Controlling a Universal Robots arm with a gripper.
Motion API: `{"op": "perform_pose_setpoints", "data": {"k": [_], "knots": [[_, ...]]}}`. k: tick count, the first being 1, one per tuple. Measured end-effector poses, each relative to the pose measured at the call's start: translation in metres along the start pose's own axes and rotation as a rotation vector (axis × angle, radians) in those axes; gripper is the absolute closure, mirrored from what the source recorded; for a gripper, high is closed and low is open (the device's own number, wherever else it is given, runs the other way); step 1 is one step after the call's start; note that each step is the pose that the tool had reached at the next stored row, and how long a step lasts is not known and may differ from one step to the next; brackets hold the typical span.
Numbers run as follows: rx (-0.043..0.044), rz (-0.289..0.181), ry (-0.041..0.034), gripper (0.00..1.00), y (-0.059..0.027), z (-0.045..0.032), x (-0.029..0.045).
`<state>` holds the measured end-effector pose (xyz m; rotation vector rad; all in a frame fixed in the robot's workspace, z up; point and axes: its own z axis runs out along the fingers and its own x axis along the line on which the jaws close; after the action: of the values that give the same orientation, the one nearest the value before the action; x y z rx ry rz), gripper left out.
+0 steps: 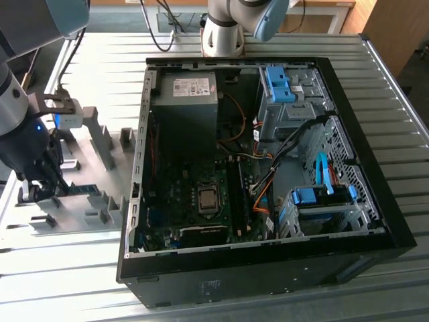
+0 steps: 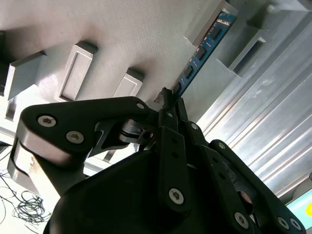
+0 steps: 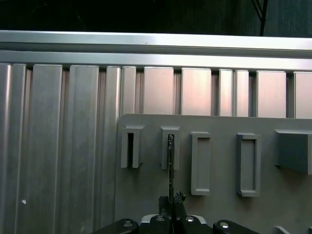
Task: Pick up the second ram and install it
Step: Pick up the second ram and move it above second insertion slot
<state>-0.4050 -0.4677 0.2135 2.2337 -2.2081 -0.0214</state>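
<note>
The second ram (image 2: pixel 201 52) is a thin blue-green stick with dark chips. Its far end sits in a slotted grey block (image 2: pixel 214 24) of the fixture plate. In the first wrist view the ram (image 3: pixel 170 163) shows edge-on, standing in a narrow slot. My gripper (image 2: pixel 169 99) is shut on the stick's near end, with black fingers pressed on both faces. In the exterior view my gripper (image 1: pixel 45 184) hangs low over the fixture plate at the exterior view's left, and the ram (image 1: pixel 79 190) reaches out from it as a dark strip.
An open black computer case (image 1: pixel 375 201) lies at the exterior view's right of the fixture plate (image 1: pixel 100 215). Its motherboard has dark memory slots (image 1: pixel 238 194) beside the processor socket (image 1: pixel 207 199). Orange cables and blue drive brackets (image 1: pixel 315 196) crowd the case's right half. Ribbed aluminium table (image 3: pixel 58 146) surrounds everything.
</note>
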Motion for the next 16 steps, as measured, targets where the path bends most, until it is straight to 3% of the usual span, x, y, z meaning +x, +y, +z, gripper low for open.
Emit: {"op": "perform_pose_setpoints", "data": {"k": [16], "knots": [[-0.0002, 0.000, 0.0001, 0.86, 0.0001, -0.0065, 0.0000]]}}
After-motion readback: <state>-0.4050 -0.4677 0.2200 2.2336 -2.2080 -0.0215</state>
